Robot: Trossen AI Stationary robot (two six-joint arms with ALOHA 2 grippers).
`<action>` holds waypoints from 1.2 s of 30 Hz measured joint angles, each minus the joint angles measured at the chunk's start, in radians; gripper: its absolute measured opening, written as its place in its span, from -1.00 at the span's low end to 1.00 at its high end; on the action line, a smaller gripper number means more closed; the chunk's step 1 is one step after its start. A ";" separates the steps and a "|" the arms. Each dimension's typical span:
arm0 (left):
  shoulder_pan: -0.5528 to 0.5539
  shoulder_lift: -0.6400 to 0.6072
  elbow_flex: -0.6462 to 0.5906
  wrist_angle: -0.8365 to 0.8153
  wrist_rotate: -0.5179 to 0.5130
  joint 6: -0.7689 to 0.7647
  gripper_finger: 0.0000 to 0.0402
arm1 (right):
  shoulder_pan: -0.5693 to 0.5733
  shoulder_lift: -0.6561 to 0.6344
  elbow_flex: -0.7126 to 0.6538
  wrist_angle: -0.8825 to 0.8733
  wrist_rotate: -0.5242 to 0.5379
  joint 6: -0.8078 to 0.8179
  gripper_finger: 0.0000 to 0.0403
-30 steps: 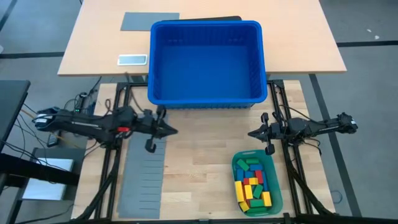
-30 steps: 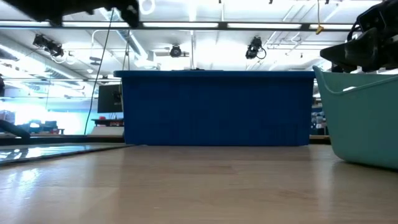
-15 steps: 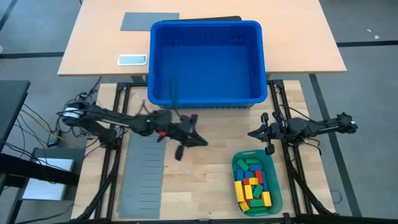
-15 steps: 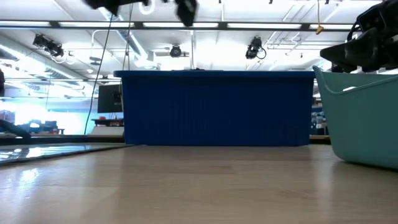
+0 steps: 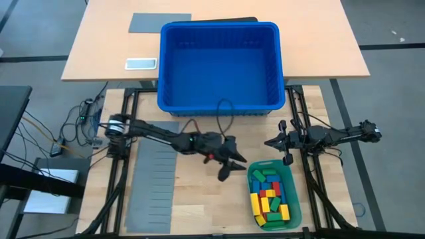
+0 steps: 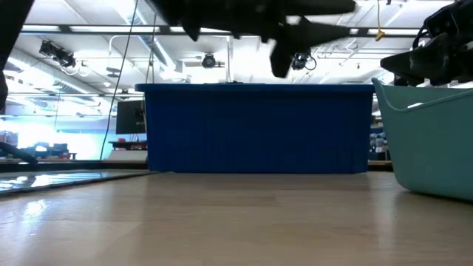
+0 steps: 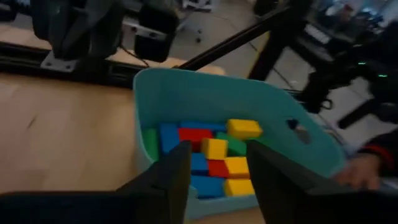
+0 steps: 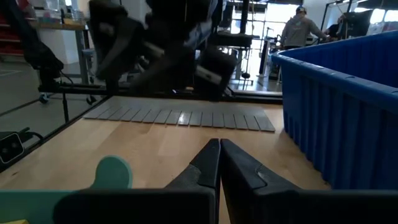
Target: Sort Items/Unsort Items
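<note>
While the blocks [image 5: 270, 196] lie heaped in the teal tray [image 5: 295, 211] at the near right of the tabletop [image 5: 199, 192], we judge the reach for a first block is in hand. Our left gripper [image 5: 230, 164] stretches low across toward the tray's left rim, jaws parted and empty; next it must drop over one block. Our right gripper [image 5: 273, 141] waits beyond the tray, jaws closed.

left arm: stretched across table centre, above the surface | left gripper [image 5: 238, 161]: fingers [image 7: 171, 171] parted, nothing between | right arm: at right side, wrist raised | right gripper [image 5: 267, 143]: fingers pressed together, empty
</note>
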 joint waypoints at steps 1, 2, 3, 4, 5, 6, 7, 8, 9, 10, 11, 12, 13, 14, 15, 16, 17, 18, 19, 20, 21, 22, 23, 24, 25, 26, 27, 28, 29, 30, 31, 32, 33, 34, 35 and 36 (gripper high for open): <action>-0.002 0.022 0.022 -0.023 -0.017 0.000 -0.09 | 0.000 0.000 0.000 0.000 0.000 0.000 -0.93; -0.005 0.041 0.048 -0.048 -0.032 -0.001 -0.05 | 0.000 0.000 0.000 0.000 0.000 0.000 -0.93; -0.007 0.061 0.072 -0.078 -0.047 -0.006 -0.02 | 0.000 0.000 0.000 0.000 0.000 0.000 -0.93; -0.010 0.080 0.097 -0.108 -0.053 -0.012 0.01 | 0.000 0.000 0.000 0.000 0.000 0.000 -0.93; -0.014 0.097 0.124 -0.133 -0.067 -0.025 0.04 | 0.000 0.000 0.000 0.000 0.000 0.000 -0.93; -0.016 0.111 0.147 -0.160 -0.074 -0.028 0.06 | 0.000 0.000 0.000 0.000 0.000 0.000 -0.93; -0.021 0.127 0.173 -0.186 -0.089 -0.029 0.08 | 0.000 0.000 0.000 0.000 0.000 0.000 -0.93; -0.025 0.140 0.197 -0.205 -0.108 -0.027 0.09 | 0.000 0.000 0.000 0.000 0.000 0.000 -0.93; -0.029 0.152 0.217 -0.231 -0.131 -0.024 0.11 | 0.000 0.000 0.000 0.000 0.000 0.000 -0.93; -0.031 0.162 0.236 -0.256 -0.153 -0.023 0.12 | 0.000 0.000 0.000 0.000 0.000 0.000 -0.93; -0.033 0.169 0.251 -0.276 -0.176 -0.022 0.12 | 0.000 0.000 0.000 0.000 0.000 0.000 -0.93; -0.034 0.171 0.257 -0.297 -0.198 -0.022 0.12 | 0.000 0.000 0.000 0.000 0.000 0.000 -0.93; -0.034 0.171 0.258 -0.307 -0.215 -0.022 0.12 | 0.000 0.000 0.000 0.000 0.000 0.000 -0.93; -0.034 0.170 0.260 -0.309 -0.235 -0.021 0.12 | 0.000 0.000 0.000 0.000 0.000 0.000 -0.93; -0.033 0.170 0.260 -0.312 -0.252 -0.021 0.12 | 0.000 0.000 0.000 0.000 0.000 0.000 -0.93; -0.033 0.169 0.259 -0.318 -0.259 -0.021 0.12 | 0.000 0.000 0.000 0.000 0.000 0.000 -0.93; -0.031 0.169 0.258 -0.323 -0.260 -0.021 0.12 | 0.000 0.000 0.000 0.000 0.000 0.000 -0.93; -0.031 0.169 0.258 -0.329 -0.261 -0.021 0.12 | 0.000 0.000 0.000 0.000 0.000 0.000 -0.93; -0.031 0.169 0.257 -0.335 -0.263 -0.021 0.12 | 0.000 0.000 0.000 0.000 0.000 0.000 -0.93; -0.031 0.173 0.257 -0.335 -0.263 -0.021 0.12 | 0.000 0.000 0.000 0.000 0.000 0.000 -0.93; -0.032 0.179 0.257 -0.325 -0.256 -0.024 0.12 | 0.000 0.000 0.000 0.000 0.000 0.000 -0.93; -0.032 0.182 0.257 -0.326 -0.244 -0.029 0.12 | 0.000 0.000 0.000 0.001 0.000 0.000 -0.93; -0.032 0.184 0.257 -0.327 -0.228 -0.032 0.12 | 0.000 0.000 0.000 0.000 0.000 0.000 -0.93; -0.032 0.185 0.257 -0.327 -0.219 -0.033 0.12 | 0.000 0.000 0.000 0.000 0.000 0.000 -0.93; -0.032 0.191 0.257 -0.321 -0.219 -0.034 0.12 | 0.000 0.000 0.000 0.000 0.000 0.000 -0.93; -0.032 0.195 0.257 -0.312 -0.218 -0.034 0.12 | 0.000 0.000 0.000 0.000 0.000 0.000 -0.93; -0.032 0.199 0.257 -0.311 -0.214 -0.037 0.12 | 0.000 0.000 0.000 0.001 0.000 0.000 -0.93; -0.032 0.200 0.257 -0.310 -0.210 -0.038 0.12 | 0.000 0.000 0.000 0.002 0.000 0.000 -0.93; -0.032 0.200 0.257 -0.311 -0.211 -0.038 0.12 | 0.000 0.000 0.000 0.002 0.000 0.000 -0.93; -0.032 0.205 0.257 -0.305 -0.211 -0.038 0.12 | 0.000 0.000 0.000 0.003 0.000 0.000 -0.93; -0.031 0.209 0.257 -0.300 -0.211 -0.046 0.11 | 0.000 0.000 0.000 0.004 0.000 0.000 -0.93; -0.028 0.212 0.257 -0.300 -0.209 -0.052 0.10 | 0.000 0.000 0.000 0.004 0.000 0.000 -0.93; -0.027 0.214 0.257 -0.305 -0.208 -0.058 0.08 | 0.000 0.000 0.000 0.005 0.000 0.000 -0.93; -0.025 0.214 0.257 -0.311 -0.208 -0.060 0.05 | 0.000 0.000 0.000 0.005 0.000 0.000 -0.93; -0.024 0.214 0.257 -0.320 -0.209 -0.060 0.02 | 0.000 0.000 0.000 0.005 0.000 0.000 -0.93; -0.022 0.214 0.257 -0.332 -0.212 -0.060 -0.01 | 0.000 0.000 0.000 0.005 0.000 0.000 -0.93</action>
